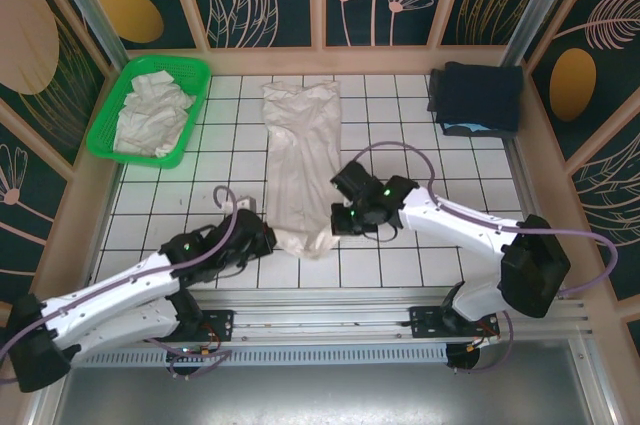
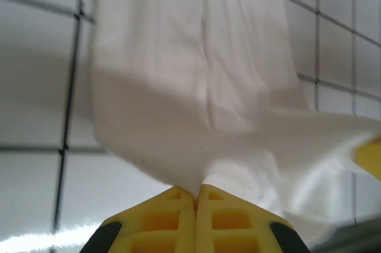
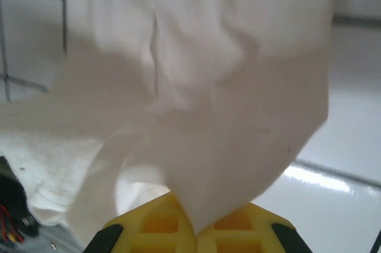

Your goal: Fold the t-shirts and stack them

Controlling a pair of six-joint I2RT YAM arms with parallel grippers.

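T-shirt (image 1: 300,160) white, wrinkled, folded into long strip; left tool (image 1: 271,238), right tool (image 1: 337,219) each clamped on near hem.

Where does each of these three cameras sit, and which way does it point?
Top external: fixed above and behind the arms, looking down at the table, the t-shirt and the green basket; the left arm and right arm reach in from below.
Left wrist: on the left arm, looking low across the tiles; the left gripper is shut on the t-shirt's near edge.
Right wrist: likewise on the right arm; the right gripper is shut on that edge.
Shared: all three views show that t-shirt.
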